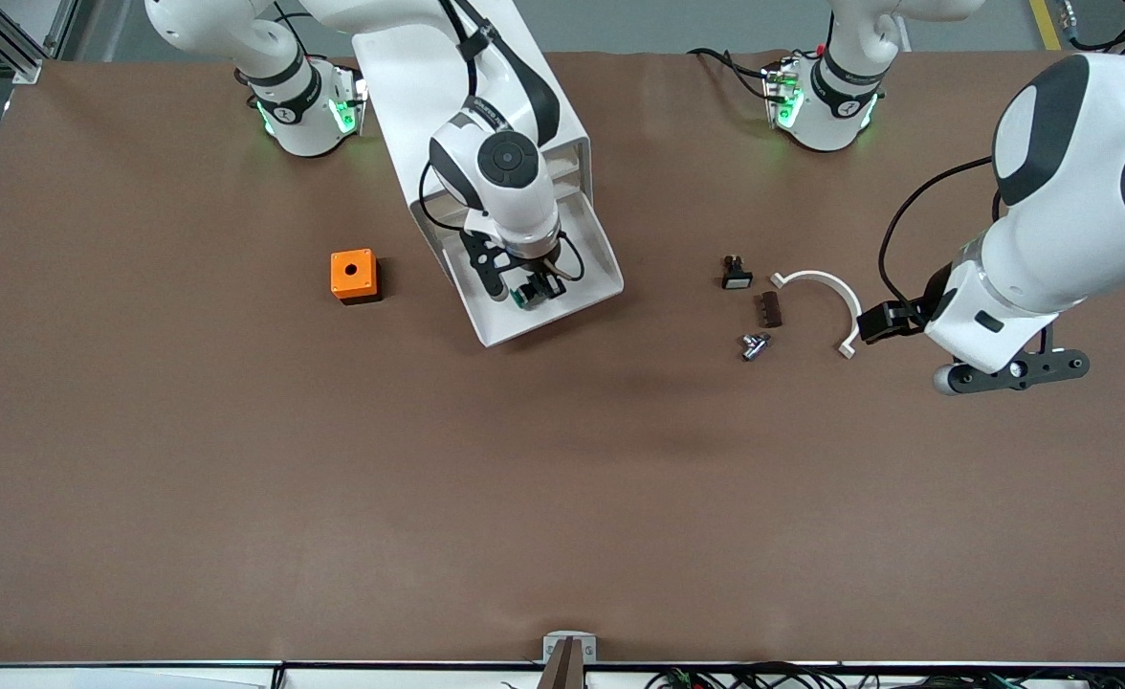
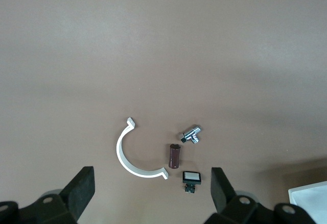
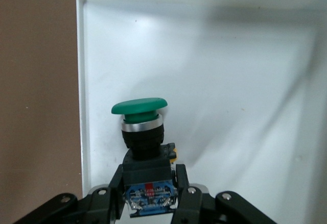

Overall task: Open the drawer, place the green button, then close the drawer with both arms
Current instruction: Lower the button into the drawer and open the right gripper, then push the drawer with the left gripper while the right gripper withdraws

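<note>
The right gripper (image 1: 532,287) hangs over the pulled-out drawer (image 1: 589,277), its fingers (image 3: 181,188) clenched on the black body of the button (image 3: 143,132). In the right wrist view the button's long axis runs straight out from between the fingertips, bluish rear end seated between the pads and green cap leading, with the white drawer floor directly past the cap. That is the relation the coming move turns on: the button already sits over the tray, inside its raised rim, which lies just beside the cap toward the bare table, so the release looks to need only a short drop and a parting of the fingers rather than any sideways travel. How close the cap is to the floor I cannot tell; it may be touching or just above. Since the cap is broad and the body narrow, I judge the button likely to tip or roll onto its side once freed. The left gripper (image 2: 153,196) waits well apart, over the table toward the left arm's end, its fingers (image 2: 82,188) spread wide and holding nothing; ahead of them lie a white curved clip (image 2: 127,155), a brown cylinder (image 2: 174,156), a small metal fitting (image 2: 192,134) and a black part with a white face (image 2: 191,177). The right arm is clearly the nearer to the drawer. An orange box (image 1: 353,275) stands beside the drawer toward the right arm's end.
</note>
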Controlling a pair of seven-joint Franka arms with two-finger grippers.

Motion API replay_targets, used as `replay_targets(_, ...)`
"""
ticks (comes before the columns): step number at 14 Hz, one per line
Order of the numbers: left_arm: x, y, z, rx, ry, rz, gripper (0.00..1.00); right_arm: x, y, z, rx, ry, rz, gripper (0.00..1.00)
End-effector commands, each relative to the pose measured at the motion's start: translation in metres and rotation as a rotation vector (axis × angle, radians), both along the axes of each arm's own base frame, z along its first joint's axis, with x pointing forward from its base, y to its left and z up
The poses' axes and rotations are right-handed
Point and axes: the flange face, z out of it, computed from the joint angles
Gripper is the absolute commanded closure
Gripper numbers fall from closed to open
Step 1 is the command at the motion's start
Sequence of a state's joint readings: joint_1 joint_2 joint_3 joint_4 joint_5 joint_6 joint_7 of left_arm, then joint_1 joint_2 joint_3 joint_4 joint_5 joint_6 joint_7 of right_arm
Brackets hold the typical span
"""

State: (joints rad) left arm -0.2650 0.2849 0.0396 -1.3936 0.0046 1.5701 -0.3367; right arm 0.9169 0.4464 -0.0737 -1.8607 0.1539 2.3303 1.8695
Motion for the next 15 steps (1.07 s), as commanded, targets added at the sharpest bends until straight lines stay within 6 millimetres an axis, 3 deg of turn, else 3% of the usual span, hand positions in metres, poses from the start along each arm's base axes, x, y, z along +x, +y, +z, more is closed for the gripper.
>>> replay_targets(1, 0.007, -0.01, -0.014, 0.004, -0.014, -0.035, 0.0, 0.002, 0.008, 0.002, 0.008, -0.001, -0.025, 0.97)
replay_targets(2, 0.011, -0.014, -0.025, 0.004, -0.01, -0.038, 0.0, 0.002, 0.008, 0.002, 0.006, 0.001, -0.025, 0.86)
replay_targets(4, 0.022, -0.023, -0.049, 0.001, -0.015, -0.037, 0.0, 0.002, 0.008, 0.003, 0.006, 0.002, -0.024, 0.32)
replay_targets(5, 0.024, -0.038, -0.061, -0.003, -0.015, -0.047, 0.0, 0.003, 0.009, 0.003, 0.005, 0.001, -0.023, 0.0)
replay_targets(9, 0.033, -0.063, -0.091, -0.029, -0.039, -0.067, 0.0, 0.014, 0.014, 0.024, 0.023, -0.019, -0.004, 0.0)
replay_targets(11, 0.038, -0.084, -0.118, -0.083, -0.036, -0.07, 0.0, 0.028, 0.011, 0.048, 0.001, 0.008, 0.076, 0.0)
replay_targets(15, 0.034, -0.149, -0.173, -0.101, -0.07, -0.07, 0.0, 0.086, -0.043, 0.101, -0.024, 0.084, 0.247, 0.0)
